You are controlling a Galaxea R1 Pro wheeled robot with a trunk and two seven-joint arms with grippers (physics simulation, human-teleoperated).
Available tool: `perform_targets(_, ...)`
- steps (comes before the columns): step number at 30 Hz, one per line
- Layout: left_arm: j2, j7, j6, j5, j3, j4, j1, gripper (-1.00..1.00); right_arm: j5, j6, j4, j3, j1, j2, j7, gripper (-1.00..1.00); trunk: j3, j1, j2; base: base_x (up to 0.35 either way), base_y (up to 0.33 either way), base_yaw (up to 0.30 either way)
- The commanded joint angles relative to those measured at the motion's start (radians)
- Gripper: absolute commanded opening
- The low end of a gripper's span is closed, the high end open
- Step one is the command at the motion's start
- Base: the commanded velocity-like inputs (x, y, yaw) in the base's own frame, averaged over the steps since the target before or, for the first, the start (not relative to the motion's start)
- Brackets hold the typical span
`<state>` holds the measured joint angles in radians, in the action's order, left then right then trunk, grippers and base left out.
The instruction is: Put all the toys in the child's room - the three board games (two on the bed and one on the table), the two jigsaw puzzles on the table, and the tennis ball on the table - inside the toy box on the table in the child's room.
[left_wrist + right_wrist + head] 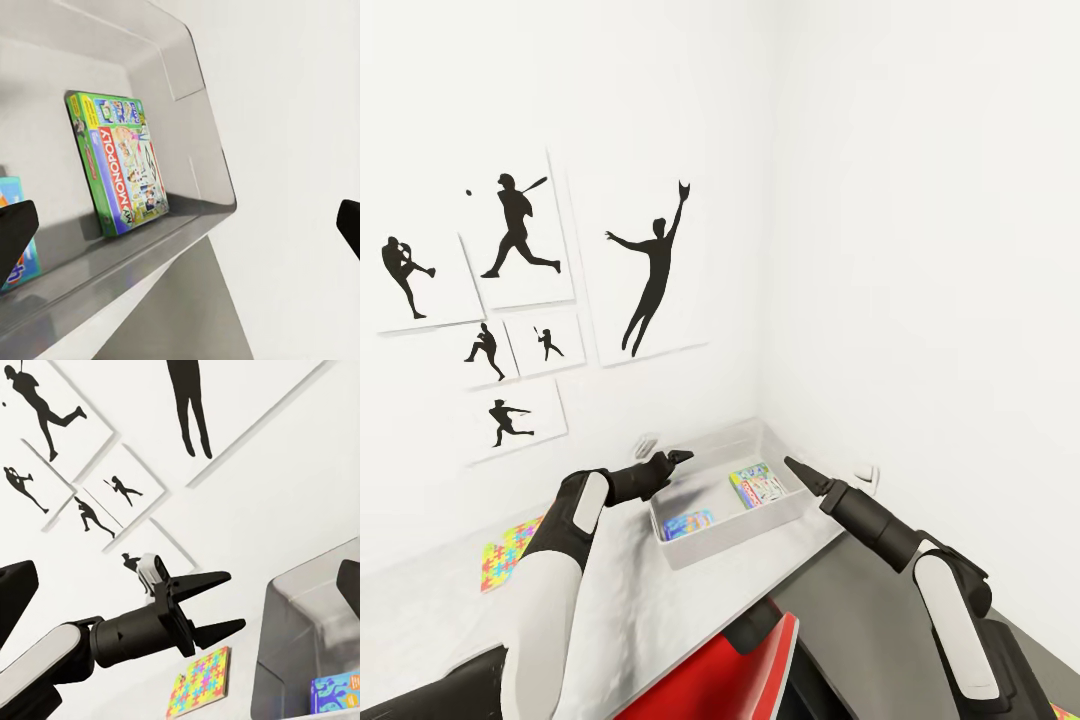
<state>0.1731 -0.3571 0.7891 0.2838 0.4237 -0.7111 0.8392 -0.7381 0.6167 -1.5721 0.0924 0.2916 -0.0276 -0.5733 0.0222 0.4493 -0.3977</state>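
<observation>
The toy box (732,536) stands on the table (625,610) in the corner of the child's room. A green-edged board game (757,485) leans inside it at the far end, and a blue board game (688,524) lies at the near end. The left wrist view looks into the toy box (187,67) at the green-edged game (124,161). One jigsaw puzzle (508,553) lies flat on the table by the wall. My left gripper (678,458) hovers open and empty over the box's left rim. My right gripper (792,465) hangs open and empty at the box's right end.
Baseball-player pictures (520,240) hang on the left wall, and white walls meet just behind the box. A red seat back (760,665) rises at the table's near edge between my arms. The right wrist view shows the left gripper (214,604), the puzzle (199,684) and the box (292,649).
</observation>
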Motion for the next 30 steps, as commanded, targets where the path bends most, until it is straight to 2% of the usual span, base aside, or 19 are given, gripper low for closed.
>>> perform_targets(1,0.001,-0.004,0.008,-0.001,0.006,-0.001,0.001,1.00,-0.006,0.008,0.000,0.001,0.001,0.000,0.000,1.00,0.002,0.001,-0.002,0.000,0.000,0.000)
perform_targets(8,0.001,-0.021,0.020,0.000,0.009,-0.012,0.001,1.00,-0.006,0.009,0.000,0.002,0.001,0.000,-0.002,1.00,0.002,0.001,-0.002,0.000,0.000,0.000)
perform_targets(12,-0.041,-0.093,0.070,0.001,0.008,-0.039,0.001,1.00,-0.007,0.011,0.000,0.003,0.001,0.000,-0.002,1.00,0.002,0.001,-0.002,0.000,0.000,0.000)
perform_targets(13,-0.063,-0.140,0.101,0.001,0.009,-0.050,0.001,1.00,-0.007,0.012,0.000,0.003,0.001,0.000,-0.002,1.00,0.002,0.001,-0.002,0.000,0.000,0.000)
perform_targets(15,-0.088,-0.196,0.129,0.000,0.009,-0.059,0.000,1.00,-0.007,0.013,0.000,0.003,0.001,-0.001,-0.003,1.00,0.002,0.001,-0.002,0.000,0.000,0.000)
perform_targets(16,-0.116,-0.256,0.150,0.000,0.006,-0.066,-0.001,1.00,-0.007,0.014,0.000,0.003,0.001,-0.001,-0.003,1.00,0.002,0.001,-0.002,0.000,0.000,0.000)
perform_targets(17,-0.131,-0.287,0.158,0.000,0.005,-0.069,-0.002,1.00,-0.008,0.015,0.000,0.003,0.001,-0.001,-0.003,1.00,0.002,0.001,-0.002,0.000,0.000,0.000)
perform_targets(19,-0.198,-0.408,0.181,-0.001,0.003,-0.078,-0.006,1.00,-0.010,0.016,0.000,0.003,0.001,-0.011,-0.003,1.00,0.002,0.001,-0.002,0.000,0.000,0.000)
perform_targets(20,-0.216,-0.438,0.186,-0.001,0.003,-0.079,-0.007,1.00,-0.011,0.016,0.000,0.003,0.001,-0.013,-0.003,1.00,0.002,0.001,-0.002,0.000,0.000,0.000)
perform_targets(21,-0.254,-0.495,0.195,-0.001,0.002,-0.081,-0.010,1.00,-0.012,0.017,0.000,0.002,0.001,-0.018,-0.003,1.00,0.002,0.001,-0.002,0.000,0.000,0.000)
perform_targets(22,-0.273,-0.523,0.198,-0.001,0.002,-0.081,-0.012,1.00,-0.012,0.017,0.000,0.002,0.001,-0.019,-0.003,1.00,0.002,0.001,-0.002,0.000,0.000,0.000)
perform_targets(23,-0.310,-0.577,0.203,-0.002,0.002,-0.082,-0.015,1.00,-0.013,0.018,0.000,0.002,0.001,-0.022,-0.003,1.00,0.002,0.001,-0.002,-0.007,0.000,0.000)
perform_targets(24,-0.328,-0.602,0.204,-0.003,0.002,-0.081,-0.017,1.00,-0.013,0.018,0.000,0.003,0.001,-0.023,-0.003,1.00,0.002,0.001,-0.002,-0.024,0.006,0.000)
perform_targets(25,-0.360,-0.650,0.207,-0.005,0.001,-0.080,-0.025,1.00,-0.014,0.018,0.000,0.002,0.001,-0.024,-0.003,1.00,0.002,0.001,-0.002,-0.091,0.046,0.000)
perform_targets(27,-0.390,-0.693,0.208,-0.006,0.001,-0.079,-0.036,1.00,-0.014,0.018,0.000,0.002,0.001,-0.025,-0.003,1.00,0.002,0.001,-0.002,-0.141,0.079,0.000)
perform_targets(28,-0.415,-0.732,0.209,-0.007,0.002,-0.078,-0.053,1.00,-0.014,0.018,0.000,0.002,0.001,-0.025,-0.003,1.00,0.002,0.001,-0.002,-0.196,0.115,0.000)
perform_targets(30,-0.442,-0.788,0.208,-0.008,0.002,-0.078,-0.079,1.00,-0.014,0.018,0.000,0.002,0.001,-0.025,-0.003,1.00,0.002,0.001,-0.002,-0.214,0.124,0.000)
